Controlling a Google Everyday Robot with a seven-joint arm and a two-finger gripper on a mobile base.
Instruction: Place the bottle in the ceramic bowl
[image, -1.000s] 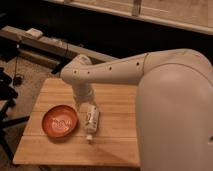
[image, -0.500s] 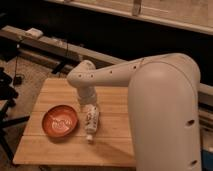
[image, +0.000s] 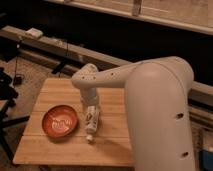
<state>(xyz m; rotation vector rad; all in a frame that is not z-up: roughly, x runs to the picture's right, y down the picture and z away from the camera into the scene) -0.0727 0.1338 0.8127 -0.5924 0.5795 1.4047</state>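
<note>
The small white bottle (image: 91, 121) with reddish markings lies on its side on the wooden table (image: 55, 90), its pale cap toward the front edge. The orange-red ceramic bowl (image: 60, 121) with a pale pattern inside sits just left of it, with nothing in it. My gripper (image: 92, 108) hangs down from the white arm (image: 150, 85), right over the bottle's far end and touching or very near it. The bottle rests on the table beside the bowl.
The table's front edge (image: 70, 161) is close below the bottle. A long low ledge (image: 55, 47) with a small pale object (image: 34, 33) and cables runs behind the table. Dark stand legs (image: 7, 95) are at the left.
The arm's elbow has shifted a little to the left and the wrist has come down over the bottle. The bottle and bowl have not moved.
</note>
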